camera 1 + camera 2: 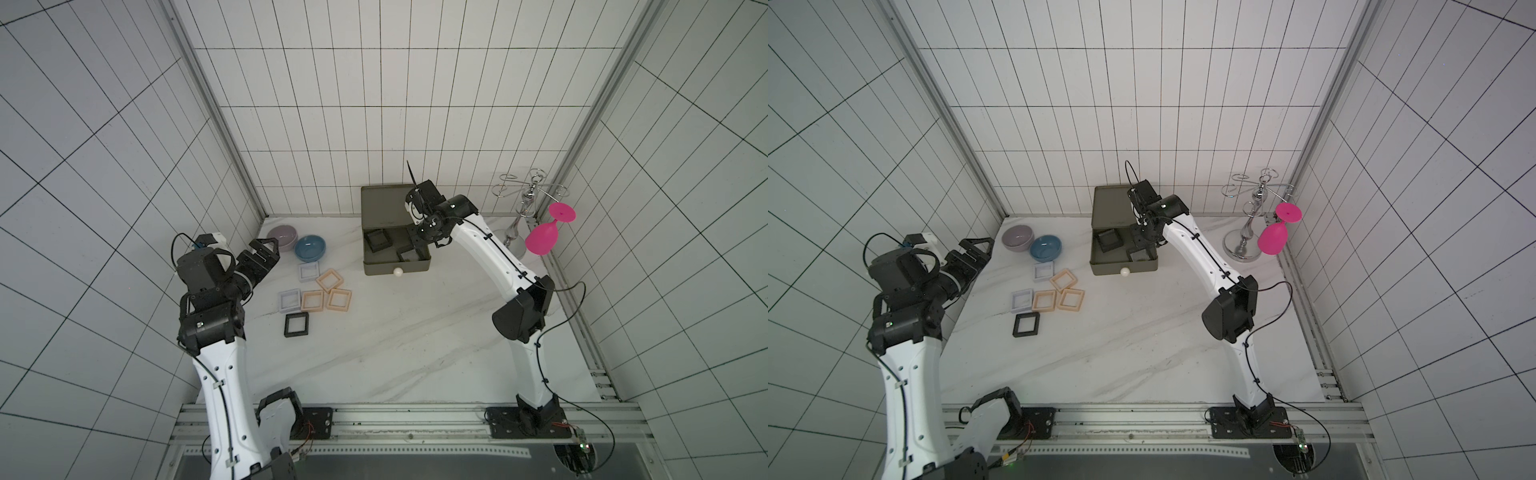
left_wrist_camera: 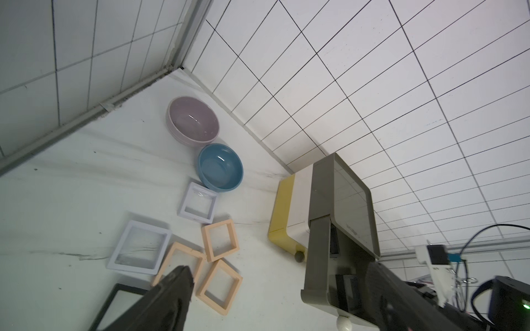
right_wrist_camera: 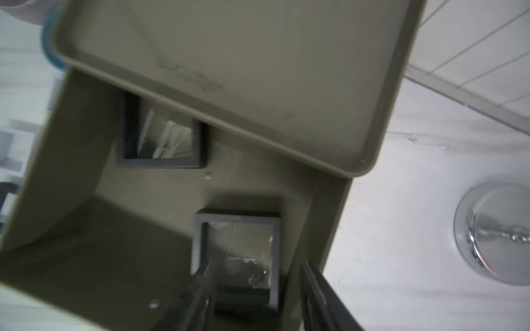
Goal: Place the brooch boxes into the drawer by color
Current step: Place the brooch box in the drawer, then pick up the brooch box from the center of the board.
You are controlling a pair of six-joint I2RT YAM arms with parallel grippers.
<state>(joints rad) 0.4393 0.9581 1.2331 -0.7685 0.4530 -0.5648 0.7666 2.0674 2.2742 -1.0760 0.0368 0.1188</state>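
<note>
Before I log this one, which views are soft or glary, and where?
Right wrist view: smeared throughout, the drawer and the nearer black brooch box soft-edged, its window catching glare. Left wrist view: lilac bowl and blue bowl crisp with small highlights. Both top views: sharp, evenly lit, tile lines splayed by the wide lens.

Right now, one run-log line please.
right gripper open over black box in top drawer | second black box also inside | left gripper open, empty | table: loose black box, two lavender boxes, three peach boxes
</note>
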